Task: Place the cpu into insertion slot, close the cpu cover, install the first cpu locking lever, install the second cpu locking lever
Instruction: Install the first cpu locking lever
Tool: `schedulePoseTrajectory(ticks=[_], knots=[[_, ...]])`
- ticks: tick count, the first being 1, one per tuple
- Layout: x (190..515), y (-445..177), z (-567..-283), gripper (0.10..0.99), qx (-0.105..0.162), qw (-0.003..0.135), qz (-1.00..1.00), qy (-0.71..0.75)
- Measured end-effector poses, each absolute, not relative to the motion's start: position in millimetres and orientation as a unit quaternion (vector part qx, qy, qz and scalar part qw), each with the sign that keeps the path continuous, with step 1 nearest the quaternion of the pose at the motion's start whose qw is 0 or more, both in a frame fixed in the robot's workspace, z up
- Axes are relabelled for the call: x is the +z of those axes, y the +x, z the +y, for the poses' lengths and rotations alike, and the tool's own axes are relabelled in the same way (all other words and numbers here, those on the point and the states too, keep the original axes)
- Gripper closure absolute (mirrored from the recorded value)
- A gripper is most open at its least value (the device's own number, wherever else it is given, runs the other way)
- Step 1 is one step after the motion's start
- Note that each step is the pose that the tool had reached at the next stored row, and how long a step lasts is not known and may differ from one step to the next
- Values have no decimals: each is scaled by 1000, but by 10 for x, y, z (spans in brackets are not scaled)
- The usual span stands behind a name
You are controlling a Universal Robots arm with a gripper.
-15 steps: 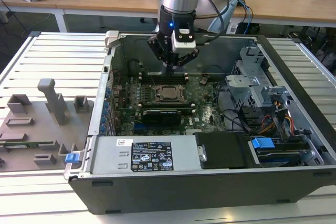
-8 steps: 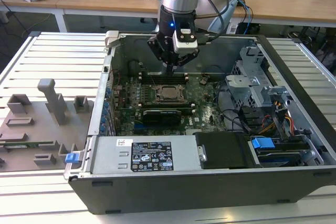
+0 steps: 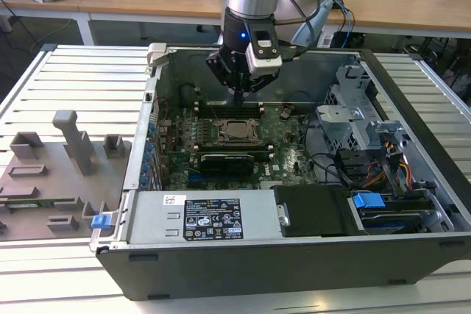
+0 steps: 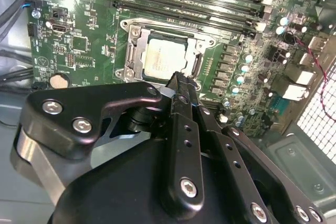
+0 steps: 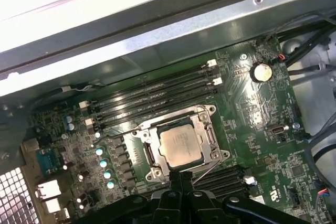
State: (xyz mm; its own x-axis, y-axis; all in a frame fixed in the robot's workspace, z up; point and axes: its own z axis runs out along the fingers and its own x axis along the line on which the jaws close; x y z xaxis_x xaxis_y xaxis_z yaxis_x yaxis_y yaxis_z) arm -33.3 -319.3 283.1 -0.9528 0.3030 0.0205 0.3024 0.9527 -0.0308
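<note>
The cpu [image 3: 237,130] is a silvery square chip lying flat in the insertion slot [image 5: 157,173] on the green motherboard [image 3: 287,145]. Both wrist views show the cpu [image 4: 164,59] [image 5: 181,147] framed by the silvery cpu cover [image 4: 137,51] [image 5: 209,139], which lies down around it. My gripper [image 3: 239,99] hangs inside the case just above the slot's edge. In both wrist views its black fingers are shut with nothing between them, and the gripper [image 4: 177,78] [image 5: 181,174] points at the socket's edge. A thin metal lever rod [image 5: 207,170] slants up beside the tips.
Long memory slots [image 5: 157,98] run beside the socket, with the case wall [image 5: 157,40] beyond. A black card [image 3: 228,161], the power supply [image 3: 206,218], a drive cage [image 3: 346,119] and cables [image 3: 368,170] crowd the case. A grey fixture tray [image 3: 51,174] lies at the exterior view's left.
</note>
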Motion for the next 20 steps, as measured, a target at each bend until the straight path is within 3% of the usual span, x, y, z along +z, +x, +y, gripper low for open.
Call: schedulePoseTrajectory(ticks=[20], knots=[[2831, -332, -3193, 980, 15, 11, -997, -78]])
